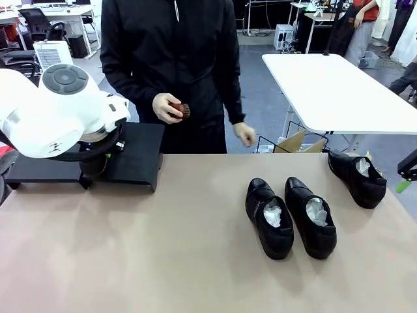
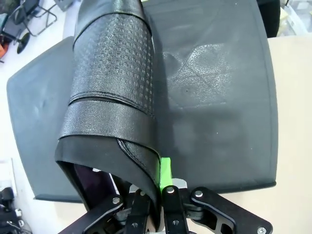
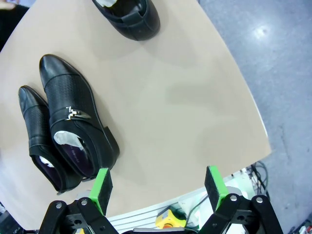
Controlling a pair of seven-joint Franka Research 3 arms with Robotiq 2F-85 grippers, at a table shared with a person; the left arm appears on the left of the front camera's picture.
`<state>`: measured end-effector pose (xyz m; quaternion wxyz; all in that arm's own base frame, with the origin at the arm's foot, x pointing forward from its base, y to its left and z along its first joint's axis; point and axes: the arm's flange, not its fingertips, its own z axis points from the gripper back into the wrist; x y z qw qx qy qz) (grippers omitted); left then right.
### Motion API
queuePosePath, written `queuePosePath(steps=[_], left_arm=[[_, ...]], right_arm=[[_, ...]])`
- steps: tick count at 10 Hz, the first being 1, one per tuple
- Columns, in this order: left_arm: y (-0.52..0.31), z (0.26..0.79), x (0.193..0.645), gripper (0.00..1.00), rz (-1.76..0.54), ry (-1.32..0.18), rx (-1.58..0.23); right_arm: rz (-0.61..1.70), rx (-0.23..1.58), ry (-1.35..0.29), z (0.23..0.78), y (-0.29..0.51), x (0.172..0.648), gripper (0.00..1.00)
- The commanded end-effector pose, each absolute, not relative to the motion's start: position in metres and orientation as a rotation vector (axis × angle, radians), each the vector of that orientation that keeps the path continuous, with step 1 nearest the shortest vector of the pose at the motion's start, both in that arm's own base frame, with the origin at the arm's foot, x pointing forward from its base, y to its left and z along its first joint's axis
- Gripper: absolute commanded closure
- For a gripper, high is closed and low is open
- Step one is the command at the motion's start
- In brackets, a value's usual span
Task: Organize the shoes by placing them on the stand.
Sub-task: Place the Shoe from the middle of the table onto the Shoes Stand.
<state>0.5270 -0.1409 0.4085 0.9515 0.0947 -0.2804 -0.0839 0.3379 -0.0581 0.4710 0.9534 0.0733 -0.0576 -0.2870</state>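
Note:
In the left wrist view my left gripper point(image 2: 163, 190) is shut on the heel rim of a textured black shoe point(image 2: 112, 87), which lies toe-away on the black stand point(image 2: 219, 97). In the front view my left arm point(image 1: 58, 111) covers that shoe and part of the stand point(image 1: 140, 156). Two shoes point(image 1: 269, 218) point(image 1: 311, 216) stuffed with white paper lie side by side right of centre, and a third point(image 1: 356, 177) lies at the far right. My right gripper point(image 3: 158, 187) hangs open off the table's right edge, apart from the pair point(image 3: 78, 126) point(image 3: 41, 141) and the third shoe point(image 3: 129, 17).
A person in black stands at the far side, holding a small brown object in one hand point(image 1: 171, 108); the other hand point(image 1: 245, 134) hangs near the table edge. A white table point(image 1: 339, 91) and a cardboard box point(image 1: 296, 142) stand behind on the right.

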Motion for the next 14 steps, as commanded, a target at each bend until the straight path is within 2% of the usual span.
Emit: queuePosePath(steps=[1,6,14], left_arm=[[-0.141,0.402,0.536,1.00,-0.164,-0.605,0.189],[-0.139,0.424,0.526,1.00,-0.199,-0.544,0.194],[-0.139,0.419,0.547,1.00,-0.183,-0.605,0.196]], right_arm=[[-0.571,0.149,-0.122,0.471,-0.059,0.338,0.00],[-0.571,0.149,-0.122,0.471,-0.059,0.338,0.00],[-0.571,0.149,-0.122,0.471,-0.059,0.338,0.00]])
